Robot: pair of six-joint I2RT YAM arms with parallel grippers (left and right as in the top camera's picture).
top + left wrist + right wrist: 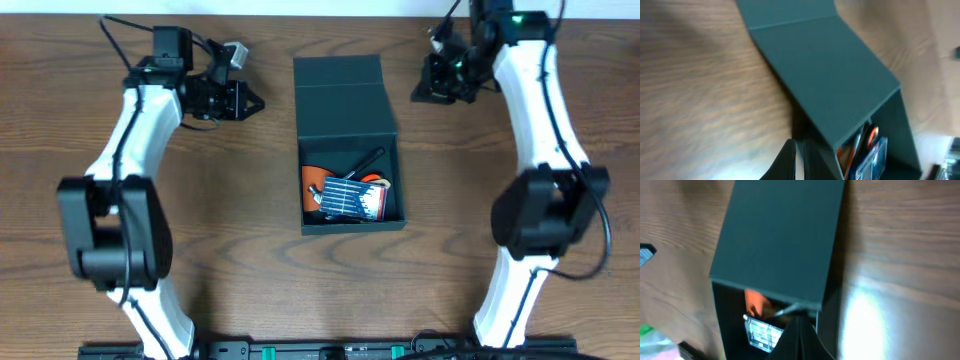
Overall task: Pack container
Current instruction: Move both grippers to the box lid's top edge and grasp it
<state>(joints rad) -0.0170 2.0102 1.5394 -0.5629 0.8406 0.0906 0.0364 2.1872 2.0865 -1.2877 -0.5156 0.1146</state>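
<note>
Bearing the open container (348,115), brown woodgrain table (250,260).

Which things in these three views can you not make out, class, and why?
- Left wrist view: motion blur and the container lid hide most contents.
- Right wrist view: the lid covers much of the orange tool.
- Overhead: the case's bits are too small to count.

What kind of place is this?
Probably a robot lab bench: a left arm and a right arm at a wood table, one open box of tools between them.
</note>
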